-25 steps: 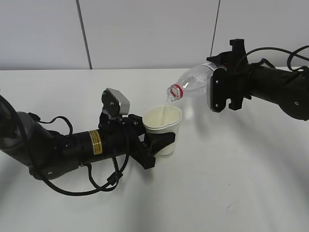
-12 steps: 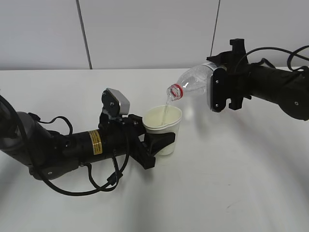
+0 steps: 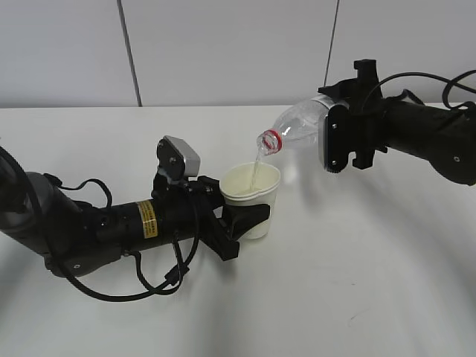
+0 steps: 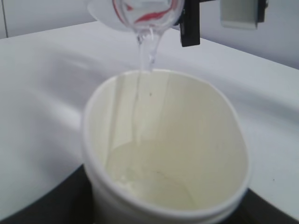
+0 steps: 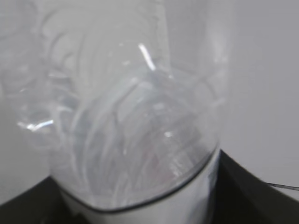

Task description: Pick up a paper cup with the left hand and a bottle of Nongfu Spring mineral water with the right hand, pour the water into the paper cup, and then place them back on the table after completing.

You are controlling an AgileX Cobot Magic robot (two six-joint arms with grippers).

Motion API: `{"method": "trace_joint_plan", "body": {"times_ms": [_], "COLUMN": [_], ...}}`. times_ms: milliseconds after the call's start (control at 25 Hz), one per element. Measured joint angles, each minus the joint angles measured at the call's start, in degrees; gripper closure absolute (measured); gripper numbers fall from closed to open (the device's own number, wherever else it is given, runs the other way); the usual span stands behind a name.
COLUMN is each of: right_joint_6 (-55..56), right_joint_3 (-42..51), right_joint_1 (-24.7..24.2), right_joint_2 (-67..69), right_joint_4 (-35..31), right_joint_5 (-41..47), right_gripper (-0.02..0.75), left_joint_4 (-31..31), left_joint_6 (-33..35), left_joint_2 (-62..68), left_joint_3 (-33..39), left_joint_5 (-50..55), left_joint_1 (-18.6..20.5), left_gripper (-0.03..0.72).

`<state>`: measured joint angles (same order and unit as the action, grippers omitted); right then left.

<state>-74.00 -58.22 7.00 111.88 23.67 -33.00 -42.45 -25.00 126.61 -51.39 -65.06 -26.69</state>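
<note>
My left gripper [image 3: 249, 216] is shut on the white paper cup [image 3: 251, 199], upright a little above the white table [image 3: 357, 282]. My right gripper [image 3: 335, 134] is shut on the clear water bottle [image 3: 297, 126], tilted mouth-down to the left, its red neck ring [image 3: 270, 140] just above the cup's rim. A thin stream of water [image 3: 256, 165] runs from the mouth into the cup. In the left wrist view the cup [image 4: 168, 154] fills the frame, with water [image 4: 149, 179] pooled at its bottom and the bottle mouth [image 4: 145, 14] above. In the right wrist view the bottle [image 5: 126, 116] fills the frame.
A grey wall [image 3: 223, 44] with vertical seams rises behind the table's far edge. The left arm's cables [image 3: 141, 286] loop onto the table near the front left.
</note>
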Motion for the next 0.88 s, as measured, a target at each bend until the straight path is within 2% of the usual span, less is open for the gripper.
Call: {"method": "trace_joint_plan", "body": {"times_ms": [880], "right_joint_6": [-0.8], "right_joint_3": [0.0], "right_joint_1": [0.0], "right_joint_2": [0.0], "right_joint_4": [0.0], "right_joint_5": [-0.2], "right_gripper": [0.287], "left_joint_4": [0.0], "left_joint_6": [0.0], "left_joint_2": [0.0], "left_joint_3": [0.0], "left_joint_5": [0.4], "left_joint_1": [0.0], "left_gripper": [0.295]}}
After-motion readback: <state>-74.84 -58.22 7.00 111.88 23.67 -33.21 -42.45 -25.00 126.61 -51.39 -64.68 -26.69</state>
